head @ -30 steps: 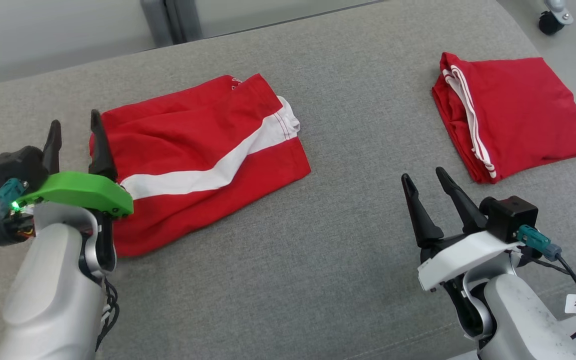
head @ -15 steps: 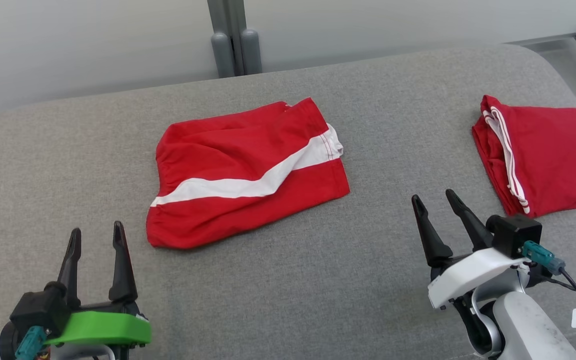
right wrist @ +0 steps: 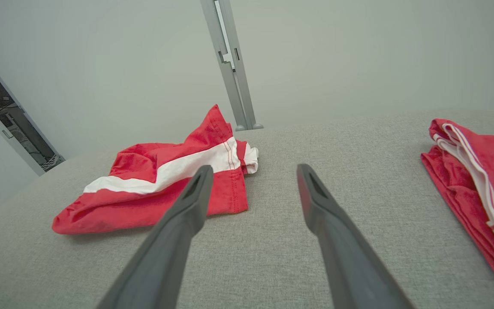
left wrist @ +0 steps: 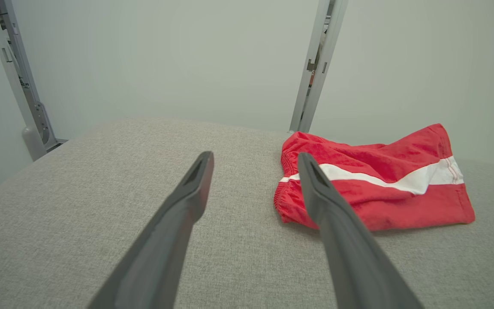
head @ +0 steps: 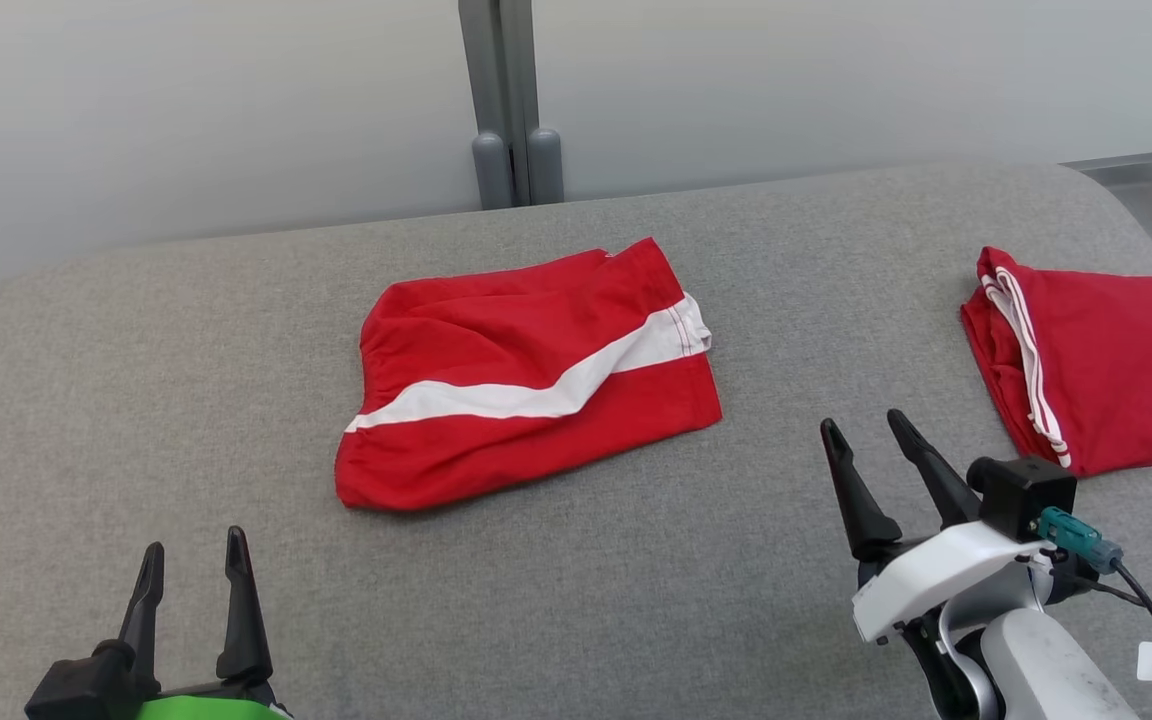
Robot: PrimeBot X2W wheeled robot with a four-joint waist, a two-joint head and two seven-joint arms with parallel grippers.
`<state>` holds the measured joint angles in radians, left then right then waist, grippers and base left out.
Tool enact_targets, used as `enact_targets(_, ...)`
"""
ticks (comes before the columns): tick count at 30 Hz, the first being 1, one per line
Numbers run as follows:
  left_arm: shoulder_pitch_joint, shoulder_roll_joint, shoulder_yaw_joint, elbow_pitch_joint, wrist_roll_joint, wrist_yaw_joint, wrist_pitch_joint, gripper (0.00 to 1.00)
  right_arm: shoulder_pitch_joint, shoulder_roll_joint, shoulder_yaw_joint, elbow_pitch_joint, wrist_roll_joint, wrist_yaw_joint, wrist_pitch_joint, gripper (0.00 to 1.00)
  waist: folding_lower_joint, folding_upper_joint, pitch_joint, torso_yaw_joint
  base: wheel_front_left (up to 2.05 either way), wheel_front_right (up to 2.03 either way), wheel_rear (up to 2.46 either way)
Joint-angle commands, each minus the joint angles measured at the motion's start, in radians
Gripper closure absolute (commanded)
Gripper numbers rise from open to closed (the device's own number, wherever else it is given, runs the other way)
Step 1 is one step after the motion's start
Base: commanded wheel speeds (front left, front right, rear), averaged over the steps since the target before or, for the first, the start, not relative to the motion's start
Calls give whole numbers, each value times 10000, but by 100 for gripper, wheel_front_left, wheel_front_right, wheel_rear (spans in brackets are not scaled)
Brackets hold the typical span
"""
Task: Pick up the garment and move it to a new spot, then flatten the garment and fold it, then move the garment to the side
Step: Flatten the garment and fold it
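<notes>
A folded red garment point(head: 526, 375) with a white diagonal stripe lies near the middle of the grey padded table point(head: 576, 620); it also appears as the garment point(left wrist: 375, 184) in the left wrist view and the garment point(right wrist: 161, 189) in the right wrist view. My left gripper point(head: 191, 548) is at the lower left, open and empty, well short of the garment. At the lower right my right gripper point(head: 861, 422) stands open and empty, to the right of the garment.
A second folded red garment with white trim point(head: 1096, 370) lies at the table's right edge, also seen as folded red cloth point(right wrist: 478, 180) in the right wrist view. A grey post point(head: 506, 100) and pale wall stand behind the table.
The camera has tilted up, so everything sits lower in view. My left gripper has drawn back from the garment's left edge toward me. The right gripper has hardly moved.
</notes>
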<state>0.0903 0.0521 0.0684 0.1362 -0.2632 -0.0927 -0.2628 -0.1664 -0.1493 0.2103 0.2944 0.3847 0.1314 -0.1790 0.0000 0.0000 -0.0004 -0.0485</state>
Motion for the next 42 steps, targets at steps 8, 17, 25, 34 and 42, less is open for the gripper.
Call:
enact_targets(8,59,-13,-22,114,-169,-77,-20,0,189,32,-88,-74,7,-15,-2,0,0,0,-27,48,0,0,0)
enact_targets(17,-75,-13,-130,229,-239,-86,-20,0,45,15,-105,-106,-10,-15,74,0,0,0,73,70,0,0,0)
enact_targets(25,-1576,79,-585,1755,-95,-169,309,0,-1264,-235,301,124,196,-15,1188,0,0,0,648,231,0,0,0)
enact_targets(34,-4985,228,-853,4004,-276,164,2780,0,-4023,-41,1009,1490,861,-15,3483,0,0,0,1602,245,0,0,0)
enact_targets(42,-6854,250,-1381,5702,-122,120,4258,0,-5690,263,1637,2870,1294,-15,3968,0,0,0,2432,192,0,0,0)
